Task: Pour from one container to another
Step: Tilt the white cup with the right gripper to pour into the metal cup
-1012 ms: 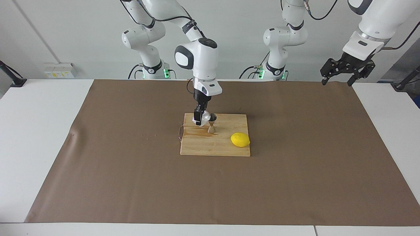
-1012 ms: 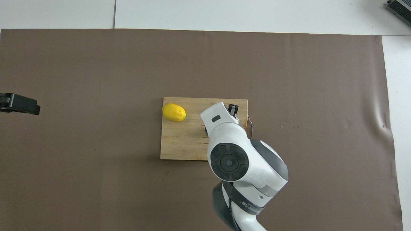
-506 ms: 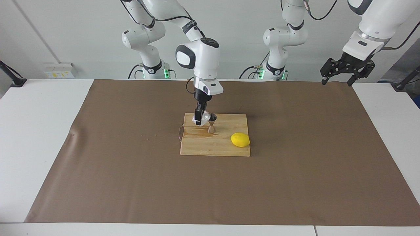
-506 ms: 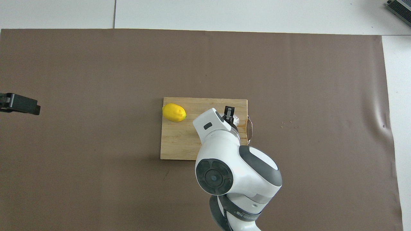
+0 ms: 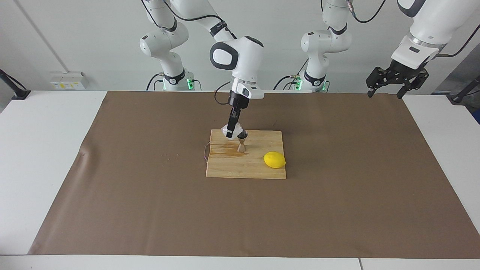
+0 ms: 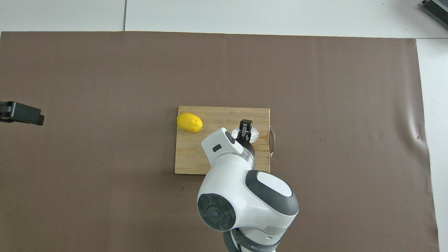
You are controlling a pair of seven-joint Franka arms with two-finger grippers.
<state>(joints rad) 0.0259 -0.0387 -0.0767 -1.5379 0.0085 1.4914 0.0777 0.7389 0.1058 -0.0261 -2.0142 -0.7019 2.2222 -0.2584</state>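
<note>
My right gripper (image 5: 231, 133) is shut on the small white crinkly cup (image 5: 228, 132) and holds it just above the wooden cutting board (image 5: 247, 168), beside the top of the steel hourglass jigger (image 5: 242, 144). The jigger stands upright on the board. In the overhead view the right gripper (image 6: 245, 128) covers the middle of the cup (image 6: 254, 133), and the arm's wrist hides the jigger. My left gripper (image 5: 386, 90) is open and empty, and waits raised over the left arm's end of the table; it also shows in the overhead view (image 6: 21, 113).
A yellow lemon (image 5: 274, 159) lies on the board toward the left arm's end, also seen in the overhead view (image 6: 189, 123). A wet stain (image 5: 225, 152) marks the board beside the jigger's foot. A brown mat (image 5: 337, 187) covers the table.
The right arm's wrist has swung back toward the robots and risen. The gripper with the cup has shifted slightly up and toward the jigger's mouth. The left arm has not moved.
</note>
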